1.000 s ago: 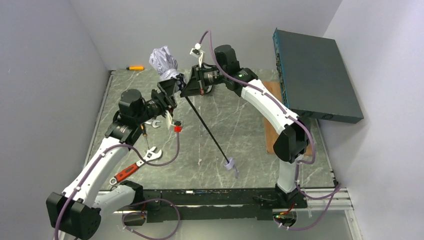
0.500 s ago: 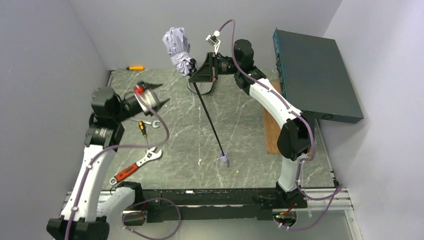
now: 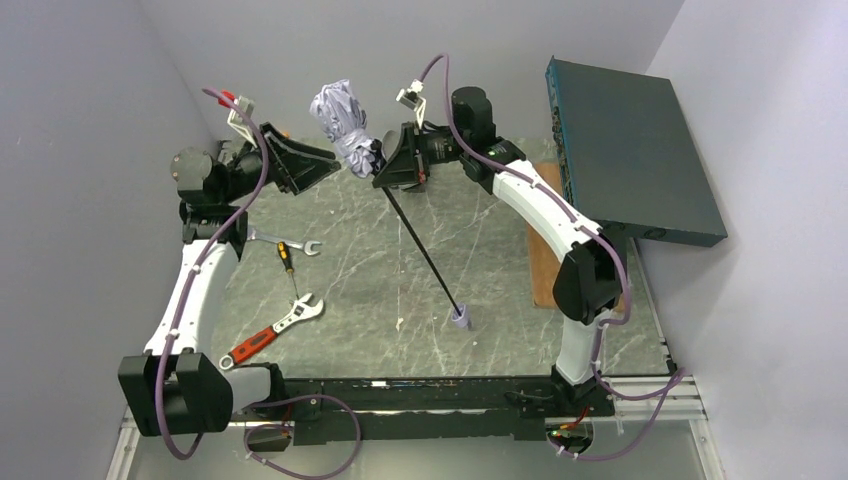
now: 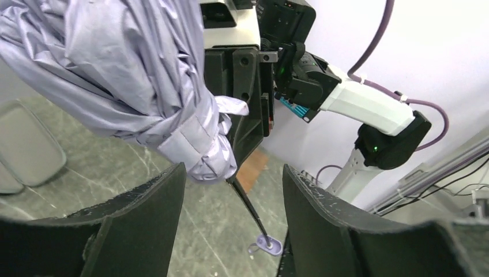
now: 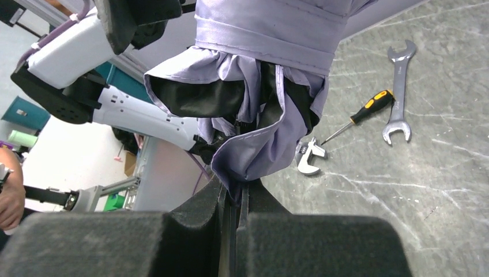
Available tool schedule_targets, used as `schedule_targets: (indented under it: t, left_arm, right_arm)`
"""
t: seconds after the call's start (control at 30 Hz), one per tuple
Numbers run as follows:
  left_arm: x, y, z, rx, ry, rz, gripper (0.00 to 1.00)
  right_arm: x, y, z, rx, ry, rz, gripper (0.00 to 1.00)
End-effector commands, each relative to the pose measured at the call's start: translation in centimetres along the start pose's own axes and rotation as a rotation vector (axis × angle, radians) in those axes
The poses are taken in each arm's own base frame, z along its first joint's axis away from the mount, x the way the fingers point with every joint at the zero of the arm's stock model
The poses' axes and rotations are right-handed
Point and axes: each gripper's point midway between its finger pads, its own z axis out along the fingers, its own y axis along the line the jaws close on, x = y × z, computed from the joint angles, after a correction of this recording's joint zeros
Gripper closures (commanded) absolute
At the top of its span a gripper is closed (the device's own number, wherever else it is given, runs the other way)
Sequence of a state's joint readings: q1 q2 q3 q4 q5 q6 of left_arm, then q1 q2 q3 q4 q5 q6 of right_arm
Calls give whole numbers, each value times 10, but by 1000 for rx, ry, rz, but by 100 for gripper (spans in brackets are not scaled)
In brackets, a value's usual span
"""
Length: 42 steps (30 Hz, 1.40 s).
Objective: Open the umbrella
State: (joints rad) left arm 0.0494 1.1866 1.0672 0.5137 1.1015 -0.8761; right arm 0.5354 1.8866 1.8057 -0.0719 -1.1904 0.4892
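The umbrella hangs tilted in the air. Its bunched pale purple canopy [image 3: 340,115] points up and back, and black lining shows at its lower edge [image 5: 230,98]. The thin black shaft [image 3: 425,250] slants down to the small pale handle [image 3: 460,320], which hangs above the table top. My right gripper [image 3: 385,165] is shut on the shaft just below the canopy [image 5: 271,52]. My left gripper [image 3: 332,163] is open and empty, raised to the left of the canopy. The canopy [image 4: 127,75], shaft [image 4: 248,202] and handle [image 4: 268,245] show beyond its spread fingers [image 4: 150,213].
A large dark teal flat box [image 3: 630,150] leans at the right wall above a wooden board [image 3: 540,250]. On the left of the table lie a spanner [image 3: 290,240], a small screwdriver [image 3: 285,258] and a red-handled adjustable wrench [image 3: 270,335]. A yellow screwdriver [image 3: 270,135] lies at the back.
My left gripper has turned round and risen, and now faces the canopy with open jaws. My right gripper keeps the shaft; the umbrella shifted slightly.
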Motion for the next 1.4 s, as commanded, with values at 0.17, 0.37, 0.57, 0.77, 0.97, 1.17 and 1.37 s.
schedule_targets:
  t: [0.17, 0.37, 0.57, 0.77, 0.97, 1.17, 1.37]
  left_arm:
    - [-17, -11, 1, -15, -52, -75, 47]
    - [-7, 0, -3, -70, -47, -111, 51]
    - [-14, -11, -3, -50, -58, -93, 51]
    - [-20, -16, -2, -44, -64, -73, 56]
    - [-21, -15, -2, -52, -69, -78, 74]
    - [-20, -16, -3, -48, -69, -76, 100]
    - [-21, -25, -3, -21, -76, -5, 100]
  right_arm:
    - [-23, 58, -5, -34, -33, -216, 100]
    - [-26, 62, -4, -53, -40, -206, 100]
    - [-19, 55, -1, -30, -22, -202, 100]
    - [-12, 55, 3, -25, -7, -204, 100]
    - [-9, 53, 8, 6, 0, -221, 100]
    - [-12, 39, 8, 118, -7, -248, 100]
    - [-25, -14, -9, 484, -32, -322, 100]
